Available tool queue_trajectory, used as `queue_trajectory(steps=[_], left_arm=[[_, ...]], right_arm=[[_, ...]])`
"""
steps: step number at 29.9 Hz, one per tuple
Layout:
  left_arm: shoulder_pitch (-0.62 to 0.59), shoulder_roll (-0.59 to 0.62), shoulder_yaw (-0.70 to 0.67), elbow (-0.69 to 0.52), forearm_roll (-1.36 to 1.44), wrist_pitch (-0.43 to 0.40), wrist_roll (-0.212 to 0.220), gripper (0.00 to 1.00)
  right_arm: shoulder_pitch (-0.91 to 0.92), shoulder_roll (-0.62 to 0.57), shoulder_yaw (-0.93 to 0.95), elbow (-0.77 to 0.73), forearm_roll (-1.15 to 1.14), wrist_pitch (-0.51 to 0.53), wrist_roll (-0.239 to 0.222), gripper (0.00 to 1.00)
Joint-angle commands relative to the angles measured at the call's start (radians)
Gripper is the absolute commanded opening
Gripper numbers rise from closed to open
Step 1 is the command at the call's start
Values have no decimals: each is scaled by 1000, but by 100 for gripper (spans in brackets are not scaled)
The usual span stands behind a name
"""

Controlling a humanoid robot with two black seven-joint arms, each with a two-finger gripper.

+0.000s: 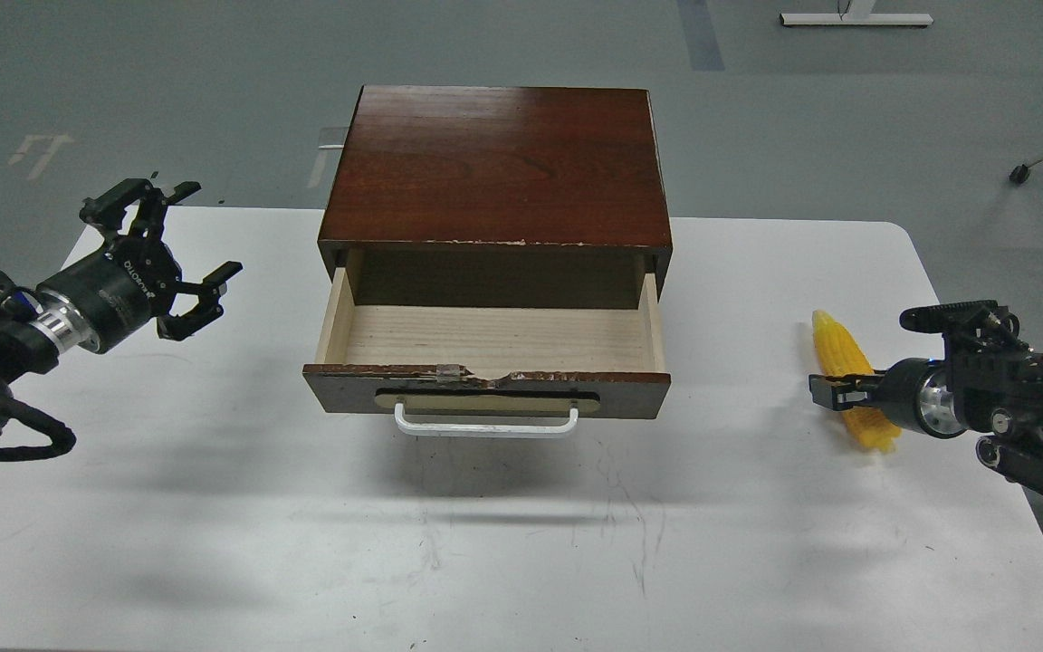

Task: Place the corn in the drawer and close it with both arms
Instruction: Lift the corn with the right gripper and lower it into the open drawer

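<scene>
The corn (838,349) is a bright yellow cob lying near the table's right edge, pointed end away from me. My right gripper (834,394) comes in from the right, and its fingers close across the cob's middle. The corn looks to be resting on the table. The drawer (494,340) of the reddish-brown cabinet (494,163) is pulled out and its pale wood floor is bare. Its dark chipped front carries a white bar handle (485,426). My left gripper (200,258) hovers open and empty above the table, left of the drawer.
The white table (485,543) runs wide in front of the cabinet. Its right edge lies a little to the right of the corn. Grey floor lies beyond the table, with a white stand base (856,18) far back.
</scene>
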Motion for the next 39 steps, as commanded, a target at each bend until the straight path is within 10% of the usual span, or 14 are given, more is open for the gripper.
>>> queue_trajectory(steps=[1, 12, 19, 30, 39], left_arm=[[1, 0, 2, 0, 0, 0, 0, 98], [1, 20, 1, 0, 0, 0, 0, 98], [1, 23, -1, 0, 0, 0, -1, 98], [1, 46, -3, 0, -1, 0, -3, 98], [1, 60, -3, 3, -5, 0, -3, 98]], right_arm=[[48, 2, 1, 4, 3, -55, 16, 0], [483, 4, -11, 76, -127, -169, 116, 0], [752, 238, -88, 257, -270, -133, 219, 0], [709, 481, -205, 239, -275, -136, 219, 0], [649, 513, -258, 185, -350, -136, 255, 50]])
